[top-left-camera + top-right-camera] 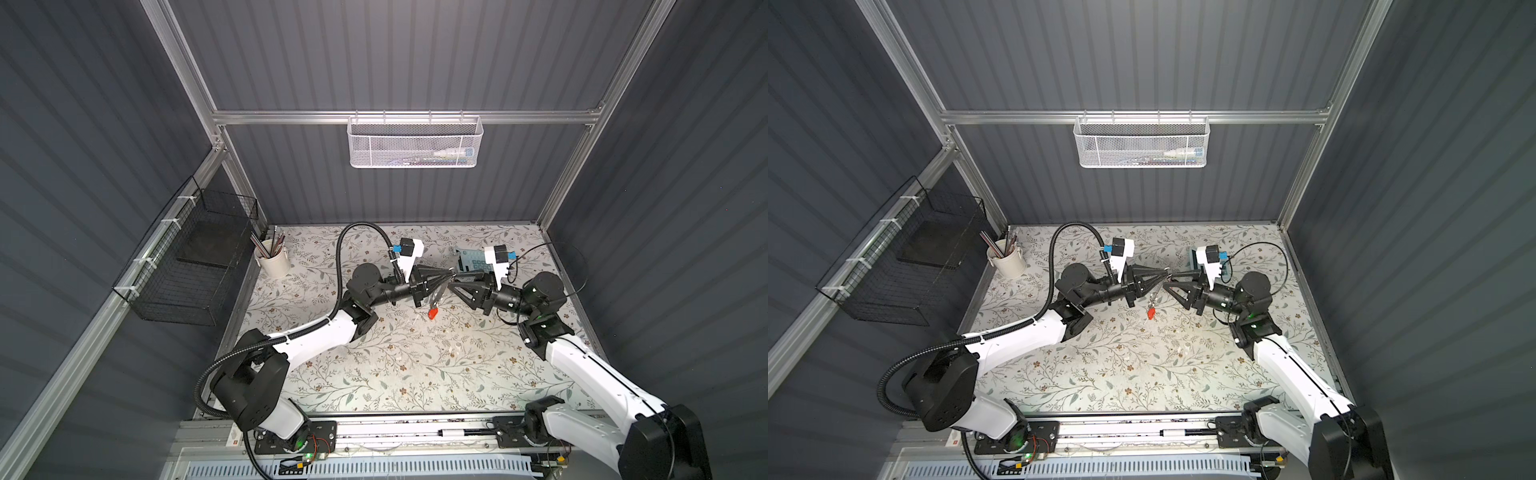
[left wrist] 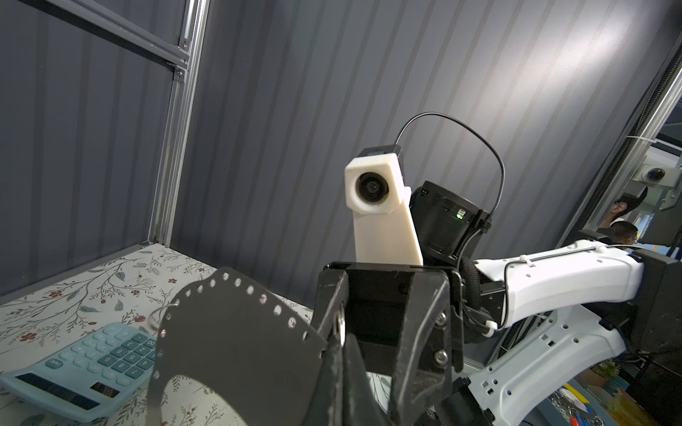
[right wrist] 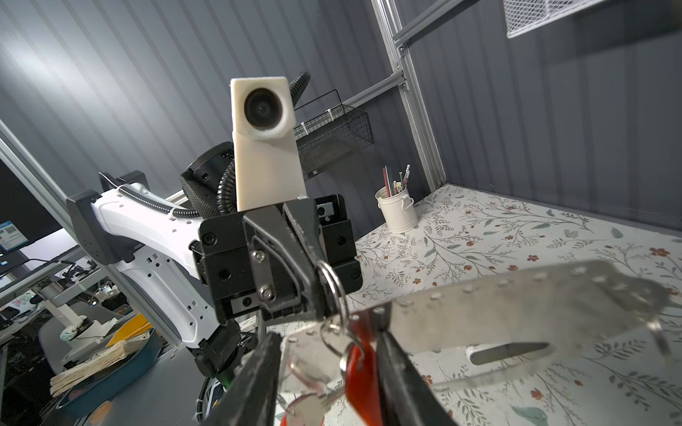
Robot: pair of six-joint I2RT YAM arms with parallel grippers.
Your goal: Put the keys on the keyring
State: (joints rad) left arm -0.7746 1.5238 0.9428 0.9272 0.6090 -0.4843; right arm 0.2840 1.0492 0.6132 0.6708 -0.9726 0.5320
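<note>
Left gripper [image 1: 449, 273]: clenched on the rim of the keyring [image 2: 236, 332], held in the air over the back middle of the worktop [image 1: 374, 374].

Keyring's long axis slants down from that pinch toward the front edge. A red key [image 1: 433, 312] dangles at its low end, clear of the surface.

Right gripper [image 1: 453, 281]: tips almost meeting the left's, jaws parted, gripping nothing I can make out.

Judgement: the key lies below and frontward of both pincers. The right arm is the free one, so reaching down falls to it.
</note>
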